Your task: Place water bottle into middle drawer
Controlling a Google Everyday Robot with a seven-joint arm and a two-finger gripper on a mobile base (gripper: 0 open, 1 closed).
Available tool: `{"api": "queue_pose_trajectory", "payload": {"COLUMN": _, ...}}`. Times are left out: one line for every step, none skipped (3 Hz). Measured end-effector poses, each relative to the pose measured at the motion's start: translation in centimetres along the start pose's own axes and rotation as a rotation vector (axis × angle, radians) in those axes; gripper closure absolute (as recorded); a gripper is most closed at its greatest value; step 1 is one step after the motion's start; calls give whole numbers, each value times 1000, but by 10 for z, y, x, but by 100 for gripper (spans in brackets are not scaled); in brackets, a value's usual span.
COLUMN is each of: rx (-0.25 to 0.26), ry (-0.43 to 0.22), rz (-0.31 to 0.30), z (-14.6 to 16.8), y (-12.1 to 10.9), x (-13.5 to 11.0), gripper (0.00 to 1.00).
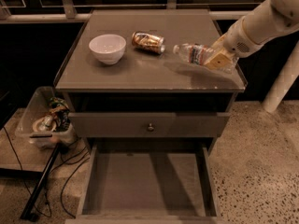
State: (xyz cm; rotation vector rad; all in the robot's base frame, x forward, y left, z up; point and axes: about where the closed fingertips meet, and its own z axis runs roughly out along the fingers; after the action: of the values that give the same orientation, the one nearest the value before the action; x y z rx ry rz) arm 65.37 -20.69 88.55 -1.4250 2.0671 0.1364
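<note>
The water bottle [195,54], clear with a white cap and a red-blue label, lies tilted over the right side of the cabinet top [140,73], cap pointing left. My gripper [217,59] reaches in from the upper right and is shut on the bottle's base end. A shadow shows on the top under the bottle, so it seems slightly raised. The middle drawer [149,185] is pulled out wide at the bottom of the view, its flat floor bare.
A white bowl [107,48] and a gold-brown can [147,42] on its side sit on the cabinet top, left of the bottle. A shut drawer front with a round knob [150,126] sits above the open drawer. A bin of clutter [46,120] and cables lie at the left.
</note>
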Motion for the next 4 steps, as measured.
{"api": "queue_pose_trajectory", "payload": {"rx": 21, "ry": -55, "rz": -16, "z": -36, "y": 27, "x": -11, "gripper": 100}}
{"api": "queue_pose_trajectory", "payload": {"rx": 47, "ry": -76, "rz": 0, "z": -63, "y": 57, "x": -4, "gripper": 100}}
{"api": "queue_pose_trajectory", "payload": {"rx": 51, "ry": -90, "rz": 35, "z": -76, "y": 92, "x": 13, "gripper": 100}}
{"api": "queue_pose_trajectory", "payload": {"rx": 26, "ry": -93, "rz": 98, "z": -60, "y": 120, "x": 35, "gripper": 100}}
